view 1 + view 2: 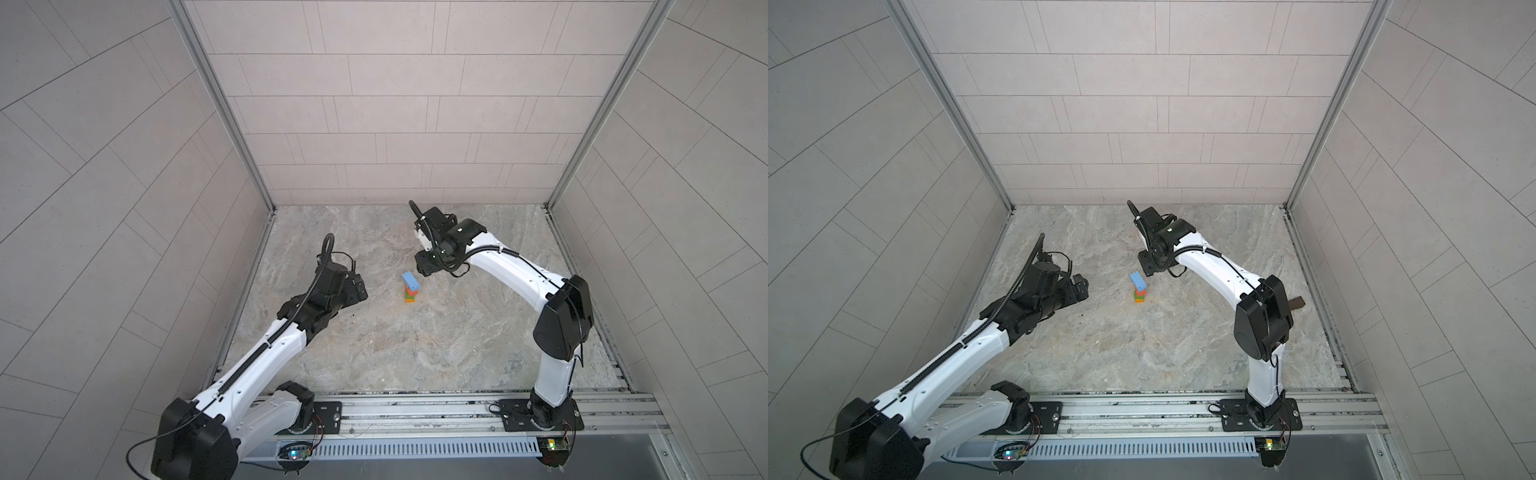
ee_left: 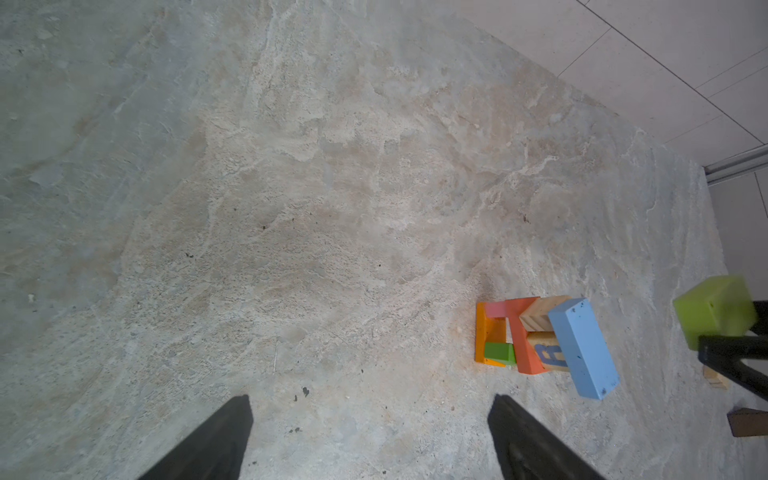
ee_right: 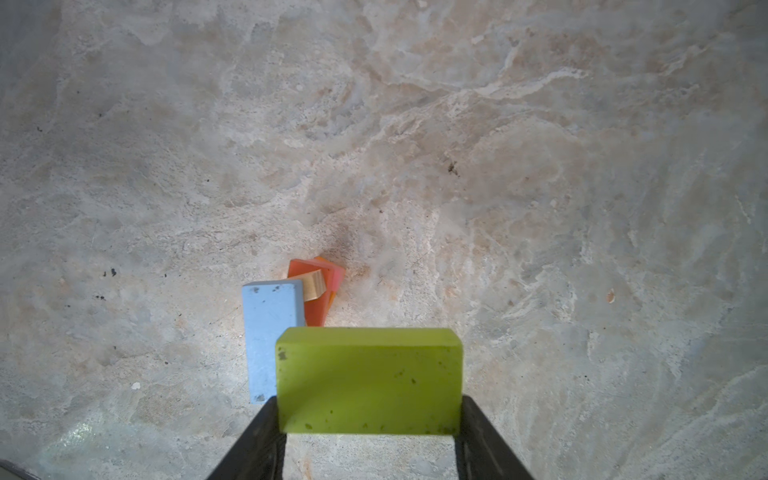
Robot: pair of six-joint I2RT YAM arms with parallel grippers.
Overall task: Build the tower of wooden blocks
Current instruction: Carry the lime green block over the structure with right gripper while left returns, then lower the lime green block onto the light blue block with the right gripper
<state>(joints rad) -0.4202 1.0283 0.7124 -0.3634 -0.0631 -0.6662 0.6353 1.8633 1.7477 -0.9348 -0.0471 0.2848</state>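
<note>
The right jaws clamp the lime block by its two ends. They hold it in the air near the tower, on its back-right side and clear of it. The left jaws stand wide apart and empty, low over bare worktop to the tower's left and well apart from it.

The tower stands about the middle of the worktop. Its top piece is the blue block, which lies askew to the layers beneath, one end overhanging. Under it the left wrist view shows a red-orange plank, an orange base, a plain tan block, a lettered tan cube, a pink piece and a green cube. None of these is squared to its neighbours.

A dark brown block lies loose near the right edge of the worktop. A small tan piece lies loose on that same side of the tower.

By my judgement the tower is past halfway. Several layers are set, and the lime block is in hand but not yet placed. The brown block and tan piece are left to add after it. The skewed blue top looks a poor seat for what comes next.
</note>
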